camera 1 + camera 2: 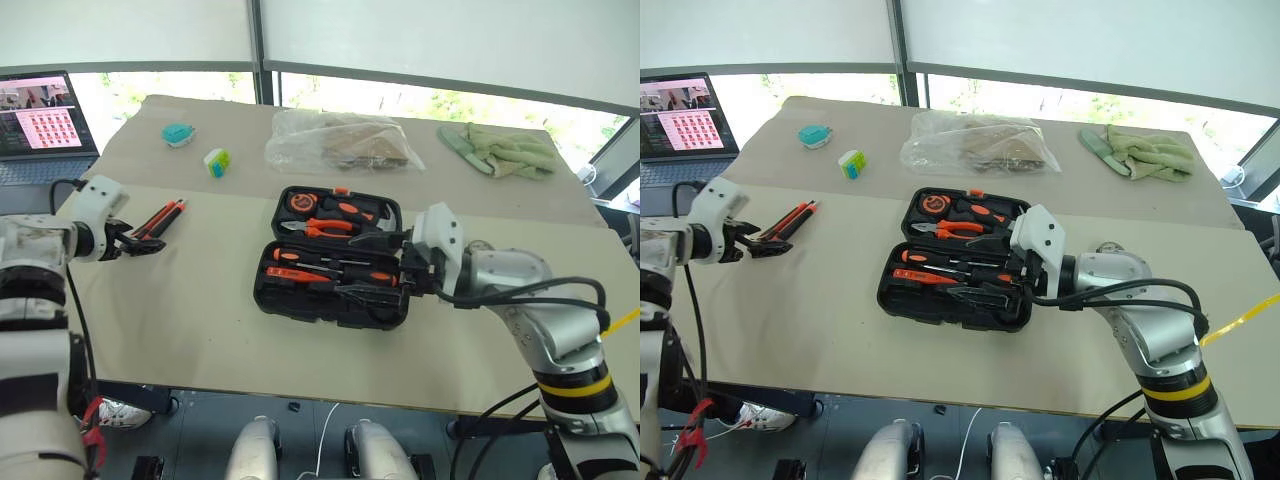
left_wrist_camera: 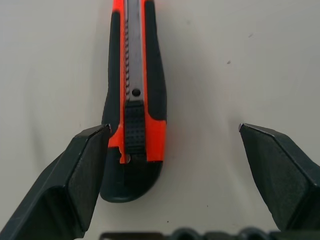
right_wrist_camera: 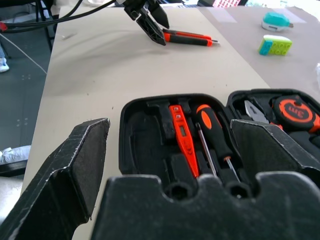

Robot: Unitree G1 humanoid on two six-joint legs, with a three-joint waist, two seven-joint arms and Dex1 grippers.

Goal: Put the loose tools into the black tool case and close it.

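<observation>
The orange-and-black utility knife point(image 2: 134, 95) lies flat on the table at the left point(image 1: 166, 212). My left gripper point(image 2: 172, 129) is open right over its near end, which lies between the fingers, close against one finger point(image 2: 75, 175). The black tool case point(image 1: 300, 300) lies open in the middle of the table. Its slots hold a slim orange screwdriver point(image 3: 181, 137), a black-and-orange screwdriver point(image 3: 212, 127), pliers and a hammer. At the case's right end my right gripper point(image 1: 388, 266) stands open, its fingers point(image 3: 75, 165) on either side of the case's edge.
A laptop point(image 1: 40, 125) sits at the far left. A teal gadget point(image 1: 178, 133) and a green-white gadget point(image 1: 216, 161) lie behind the knife. A clear plastic bag point(image 1: 340, 142) lies behind the case, with a green cloth point(image 1: 500, 150) at the far right.
</observation>
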